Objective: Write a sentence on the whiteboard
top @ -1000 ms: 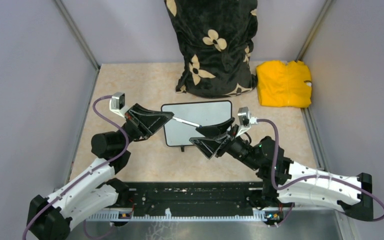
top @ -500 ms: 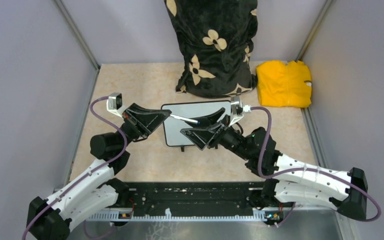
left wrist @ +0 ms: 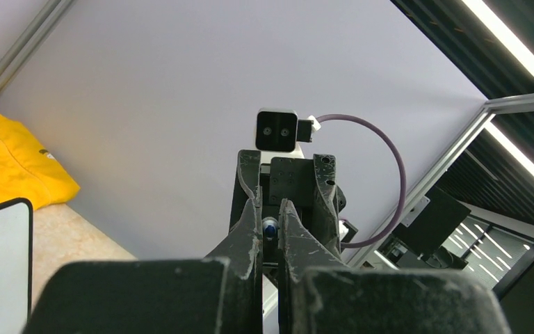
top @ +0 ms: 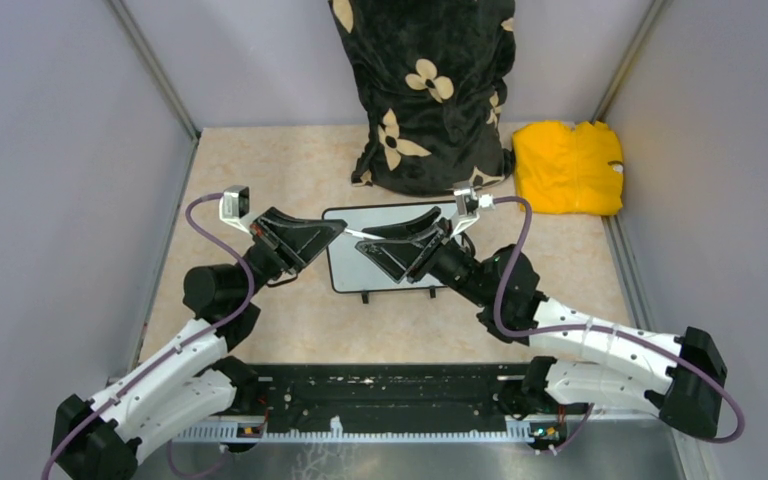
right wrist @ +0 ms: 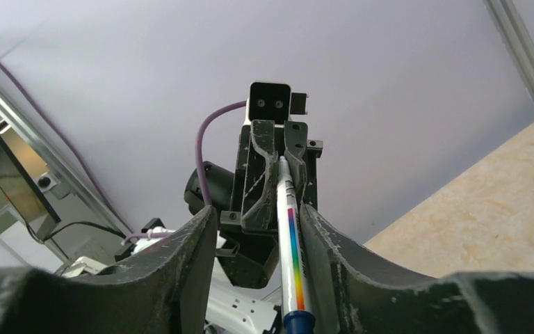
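The left tool is clamped tight on one end of a pen, a white barrel with a rainbow stripe and a blue end. The pen reaches across to the right tool, which faces the left tool tip to tip. The right tool's fingers are spread on either side of the barrel. One finger is close against it, and a clear gap remains on the other side.

The whiteboard lies flat on the beige surface directly beneath both tools, with its two feet on the edge nearest the arm bases. Beyond the tools is a black flowered bag. A yellow cloth lies beyond the right tool, out to its right.
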`<action>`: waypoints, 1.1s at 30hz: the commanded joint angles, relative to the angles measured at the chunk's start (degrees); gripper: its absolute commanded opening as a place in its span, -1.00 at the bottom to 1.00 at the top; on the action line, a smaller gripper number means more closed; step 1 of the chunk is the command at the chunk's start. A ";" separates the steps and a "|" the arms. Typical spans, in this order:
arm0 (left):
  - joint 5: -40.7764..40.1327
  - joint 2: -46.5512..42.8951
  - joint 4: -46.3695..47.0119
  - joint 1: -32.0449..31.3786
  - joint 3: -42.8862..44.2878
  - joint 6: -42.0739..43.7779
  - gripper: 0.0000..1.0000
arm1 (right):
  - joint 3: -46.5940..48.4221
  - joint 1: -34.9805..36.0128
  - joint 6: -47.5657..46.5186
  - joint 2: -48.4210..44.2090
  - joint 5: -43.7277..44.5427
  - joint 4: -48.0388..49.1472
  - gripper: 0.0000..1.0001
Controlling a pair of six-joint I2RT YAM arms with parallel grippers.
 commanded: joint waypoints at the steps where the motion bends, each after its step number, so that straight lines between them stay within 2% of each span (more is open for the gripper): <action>1: -1.26 -0.67 -4.84 -0.74 2.00 3.10 -1.00 | 3.87 -0.27 1.81 0.44 -1.70 4.60 -0.13; 5: -1.04 -0.56 -7.62 -0.99 3.15 4.63 -1.00 | 3.78 -0.41 1.97 0.37 -1.38 4.24 -0.24; 8: -0.45 -0.58 -10.68 -1.14 4.46 5.83 -1.00 | 3.73 -0.62 1.82 0.05 -0.82 3.09 -0.25; 13: 0.41 -0.73 -14.12 -1.09 6.21 6.89 -1.00 | 3.43 -1.28 1.79 -1.13 -0.25 0.94 -0.21; 27: 4.50 1.28 -16.58 -1.14 9.60 5.50 -1.00 | 1.70 -2.68 2.31 -4.80 -1.95 -2.07 -0.23; 33: 5.89 2.13 -14.91 -1.11 9.67 3.43 -1.00 | 1.46 -2.98 2.53 -5.24 -2.23 -2.65 -0.12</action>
